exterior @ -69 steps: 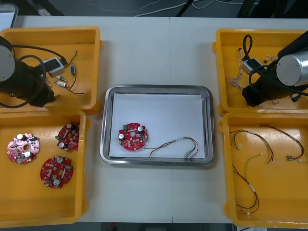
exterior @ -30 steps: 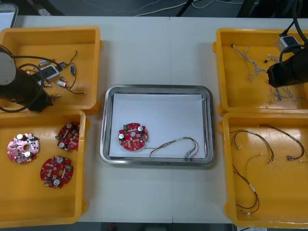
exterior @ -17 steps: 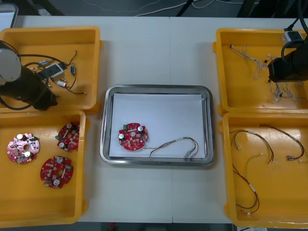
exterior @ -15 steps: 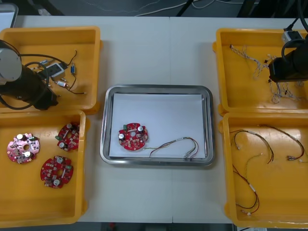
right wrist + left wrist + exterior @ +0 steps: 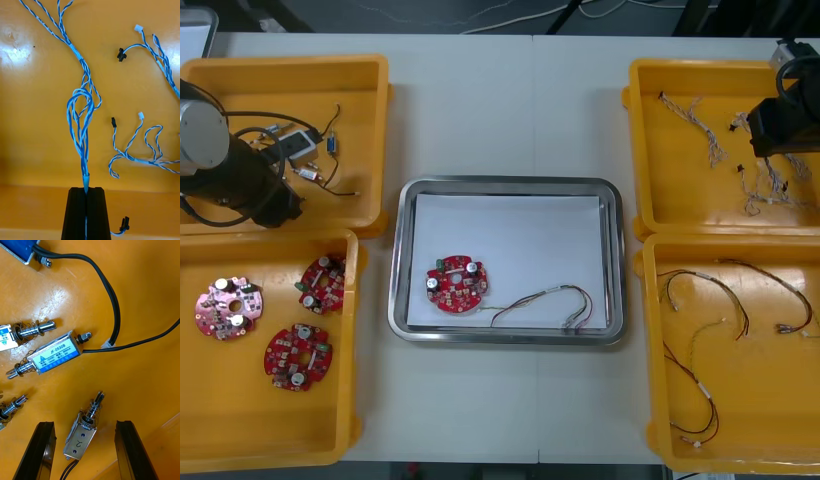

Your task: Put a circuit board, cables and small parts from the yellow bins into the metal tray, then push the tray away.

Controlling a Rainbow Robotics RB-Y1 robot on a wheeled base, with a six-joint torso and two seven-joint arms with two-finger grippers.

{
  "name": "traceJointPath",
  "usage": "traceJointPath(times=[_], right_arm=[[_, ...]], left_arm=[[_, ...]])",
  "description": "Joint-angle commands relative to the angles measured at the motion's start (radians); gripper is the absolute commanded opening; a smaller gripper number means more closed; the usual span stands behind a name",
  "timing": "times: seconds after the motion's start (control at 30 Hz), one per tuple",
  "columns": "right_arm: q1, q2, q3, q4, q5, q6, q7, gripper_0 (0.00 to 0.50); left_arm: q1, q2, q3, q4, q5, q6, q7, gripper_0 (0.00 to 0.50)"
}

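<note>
Snag risk: my right gripper (image 5: 86,189) clamps twisted blue-and-white cable (image 5: 80,127), neighbouring cables (image 5: 150,161) may drag; left gripper (image 5: 85,423) open astride small metal part (image 5: 80,438).

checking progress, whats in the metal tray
The shiny metal tray holds a round red circuit board and a looped cable on white lining; under them is hidden. Right gripper grips a blue and white cable; left gripper straddles a small metal part.

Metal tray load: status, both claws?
Right claw shut on blue and white cable, over far right bin. Left claw open astride a small metal part, far left bin. Metal tray holds circuit board and one looped cable. Nothing blocking.
</note>
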Motion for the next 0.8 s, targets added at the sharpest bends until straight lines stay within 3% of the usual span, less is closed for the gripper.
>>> traceJointPath(times=[0.03, 0.57, 0.63, 0.8], right_arm=[[-0.069, -0.050, -0.064, -0.051, 0.002, 0.065, -0.022, 0.000], [-0.017, -0.050, -0.071, -0.296, -0.030, 0.233, -0.022, 0.000], [0.006, -0.048, -0.071, -0.342, -0.033, 0.237, -0.022, 0.000], [0.079, -0.045, -0.070, -0.487, -0.056, 0.237, -0.025, 0.000]], left_arm=[[-0.037, -0.014, -0.023, 0.012, -0.015, -0.014, -0.172, 0.467], [-0.034, -0.007, -0.023, 0.026, -0.014, -0.011, -0.183, 0.465], [-0.033, -0.005, -0.023, 0.026, -0.011, -0.011, -0.184, 0.451], [-0.025, 0.000, -0.023, 0.026, -0.008, -0.013, -0.191, 0.320]])
